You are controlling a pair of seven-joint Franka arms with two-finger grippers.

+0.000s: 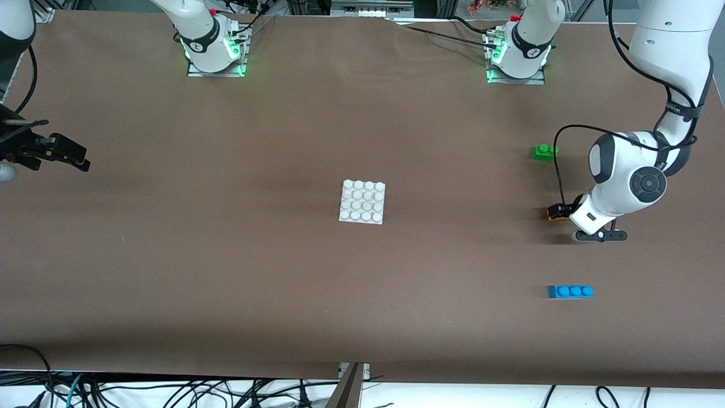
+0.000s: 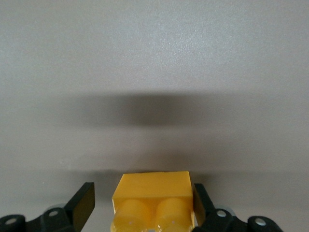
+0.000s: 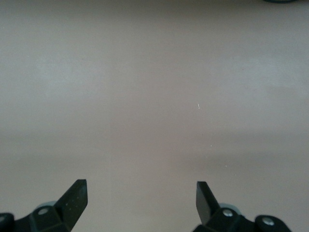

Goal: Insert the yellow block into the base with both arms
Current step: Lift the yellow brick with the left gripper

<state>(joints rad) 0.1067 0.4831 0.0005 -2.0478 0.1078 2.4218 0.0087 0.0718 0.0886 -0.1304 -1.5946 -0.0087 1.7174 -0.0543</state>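
1. No brand, label or writing can be read on any brick, on the plate or on the arms.
2. The yellow block (image 2: 153,199) is a small orange-yellow brick with two round studs on top and smooth, glossy sides. It sits on the brown table (image 1: 226,255) toward the left arm's end, between the green brick (image 1: 544,152) and the blue brick (image 1: 570,291).
3. The left gripper (image 1: 562,212) is down at the table, straddling the yellow block. One finger (image 2: 203,203) touches the block's side; the other finger (image 2: 83,203) stands apart from it, so there is no grip yet.
4. The base (image 1: 362,201), a white square plate with a four-by-four grid of studs, lies mid-table, well apart from the block.
5. The right gripper (image 3: 141,200) waits over bare table at the right arm's end, fingers spread wide and holding nothing.
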